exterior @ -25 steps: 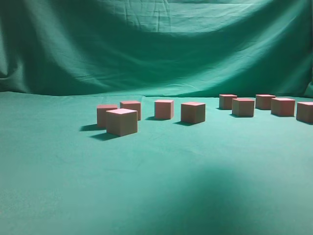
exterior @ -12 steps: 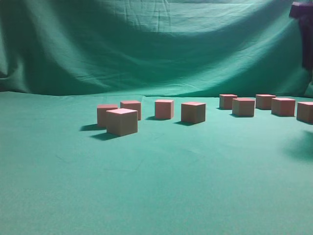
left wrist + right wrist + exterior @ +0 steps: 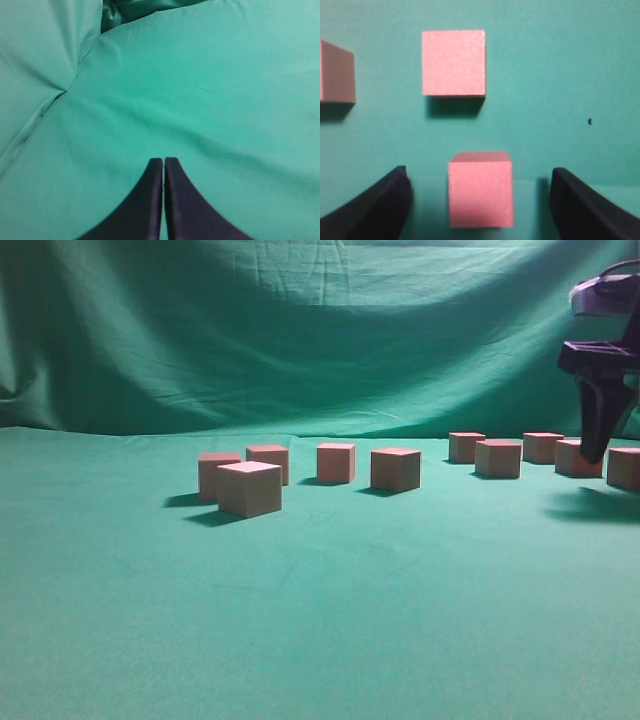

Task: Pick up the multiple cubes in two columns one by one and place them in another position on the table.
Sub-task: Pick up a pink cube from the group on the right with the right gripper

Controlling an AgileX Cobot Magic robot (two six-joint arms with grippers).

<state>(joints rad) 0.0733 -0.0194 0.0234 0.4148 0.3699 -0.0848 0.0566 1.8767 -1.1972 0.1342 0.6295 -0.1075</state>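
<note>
Right gripper [image 3: 480,200] is hovering, jaws spread wide, straddling a matte pink cube [image 3: 480,188] without touching. Another cube [image 3: 453,62] is sitting at twelve o'clock on the smooth teal table [image 3: 560,75]. Left gripper [image 3: 163,162] is clenched, empty.

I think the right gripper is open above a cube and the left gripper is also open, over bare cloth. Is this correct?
Not quite. The left gripper is shut: the left wrist view shows its two fingers pressed together over the bare table. The rest holds: the right gripper is open, with a cube between its fingers.
</note>
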